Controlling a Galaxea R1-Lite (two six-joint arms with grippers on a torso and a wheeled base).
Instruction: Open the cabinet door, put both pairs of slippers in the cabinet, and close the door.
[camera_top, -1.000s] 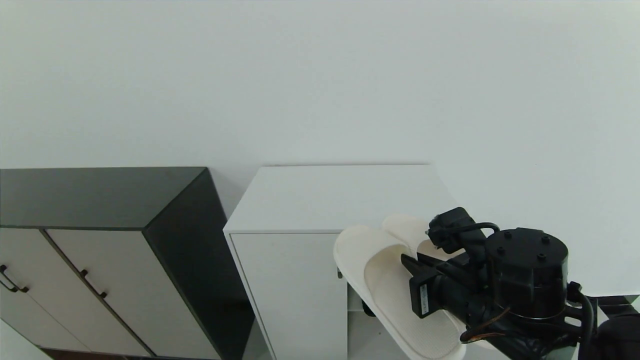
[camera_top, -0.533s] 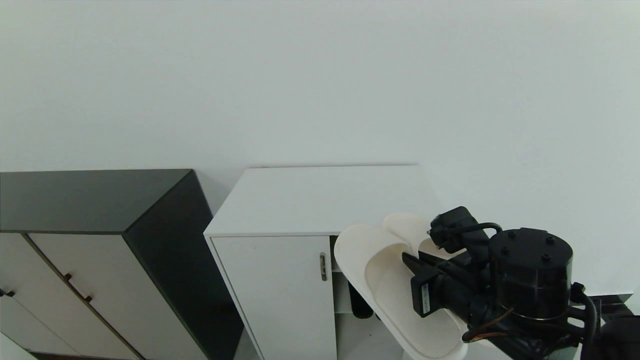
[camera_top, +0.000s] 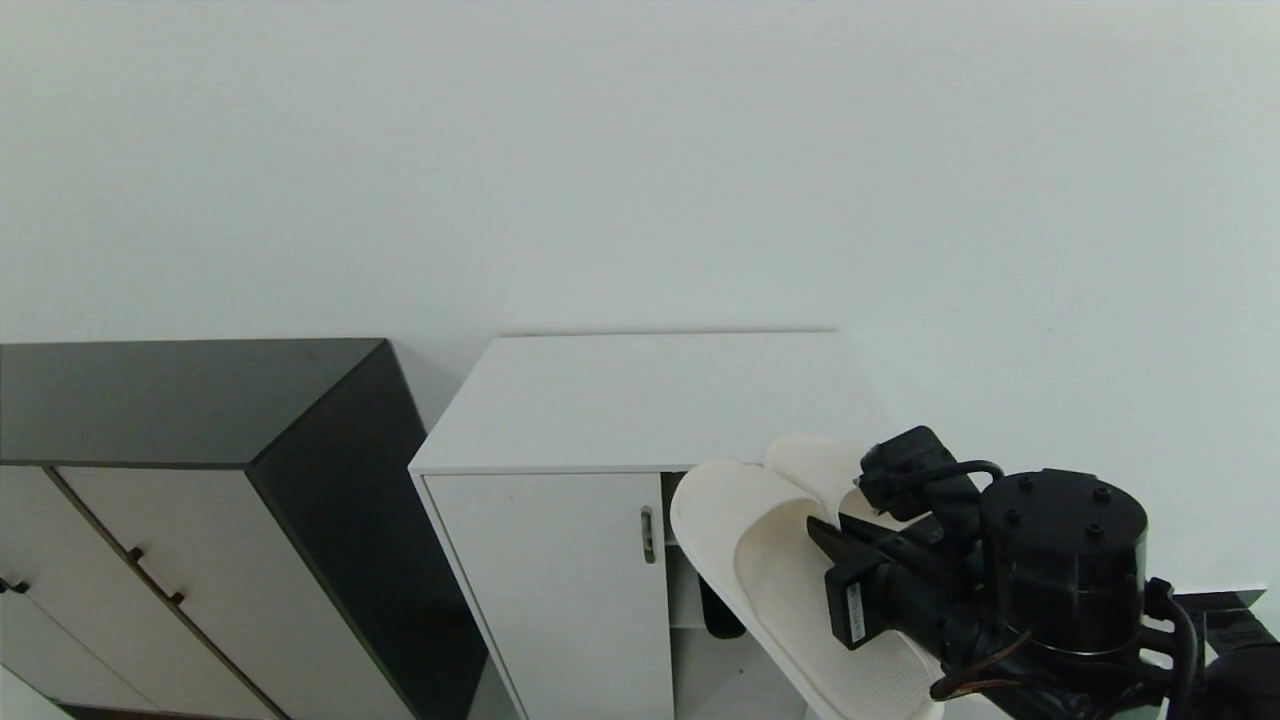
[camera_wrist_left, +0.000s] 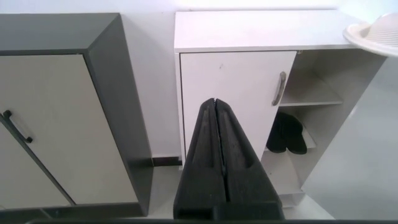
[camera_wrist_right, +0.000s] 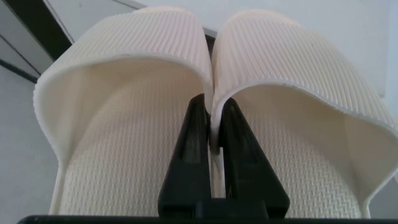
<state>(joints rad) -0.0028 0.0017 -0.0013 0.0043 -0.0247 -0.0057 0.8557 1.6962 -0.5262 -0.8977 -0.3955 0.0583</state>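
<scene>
— What stands farthest left?
— A dark cabinet (camera_top: 200, 400) with pale doors. It is just beside the white cabinet (camera_top: 640, 400), and both are against the wall (camera_top: 640, 150).
— And the left hand?
— The left hand (camera_wrist_left: 215, 104) has its two fingers pressed together with nothing between them. It is in the air in front of the white cabinet's closed door (camera_wrist_left: 236, 74).
— What is to the right of that door?
— Its handle (camera_wrist_left: 281, 88) is on the door's right edge. Past it, the right compartment (camera_wrist_left: 323, 81) is open. A pair of black slippers (camera_wrist_left: 287, 132) lies on a middle shelf inside it, rounded ends to the front.
— Where is the other pair?
— The cream slippers (camera_top: 770, 560) are held in the air in front of the open compartment. They lie side by side, with their toes near the cabinet's top edge.
— What holds them?
— The right hand (camera_wrist_right: 212, 109) is clamped on the two inner edges where the slippers meet.
</scene>
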